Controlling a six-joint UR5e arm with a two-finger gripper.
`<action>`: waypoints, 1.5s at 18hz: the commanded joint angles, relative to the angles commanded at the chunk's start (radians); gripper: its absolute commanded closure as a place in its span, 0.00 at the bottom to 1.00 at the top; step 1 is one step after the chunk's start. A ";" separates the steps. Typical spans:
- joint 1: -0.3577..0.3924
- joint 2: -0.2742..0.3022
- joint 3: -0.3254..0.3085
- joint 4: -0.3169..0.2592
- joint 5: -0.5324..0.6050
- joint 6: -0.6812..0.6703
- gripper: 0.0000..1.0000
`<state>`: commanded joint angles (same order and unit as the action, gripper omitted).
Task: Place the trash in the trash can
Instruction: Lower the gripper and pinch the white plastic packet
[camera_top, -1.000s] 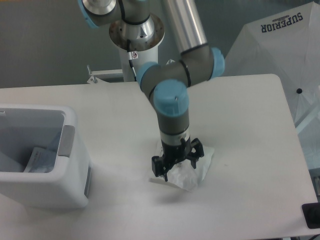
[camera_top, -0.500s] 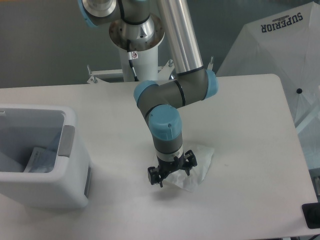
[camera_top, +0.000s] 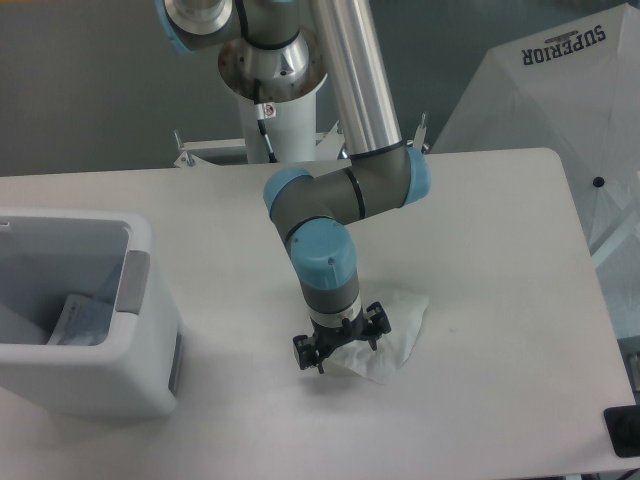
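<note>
Worktop (camera_top: 480, 220): white, rounded corners. Fabric (camera_top: 560, 90): white, far right, printed "SUPERIOR" in dark capitals. Bin (camera_top: 140, 340): boxy white plastic, grey tab on its rim, at the left edge; a pale bluish bottle (camera_top: 85, 318) lies inside, indistinct. Bag (camera_top: 392, 330): flat, crinkled, whitish, on the worktop right of centre; any label print unreadable. Gripper (camera_top: 338, 345): black, lowered onto the bag's left edge, fingers spread apart.
</note>
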<state>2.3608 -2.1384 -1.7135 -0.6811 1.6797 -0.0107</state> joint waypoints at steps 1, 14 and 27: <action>0.000 0.000 -0.002 0.000 0.000 0.002 0.00; 0.000 0.015 -0.032 -0.003 -0.014 0.012 0.71; 0.018 0.086 -0.043 -0.002 -0.049 0.025 1.00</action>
<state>2.3792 -2.0527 -1.7564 -0.6826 1.6308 0.0138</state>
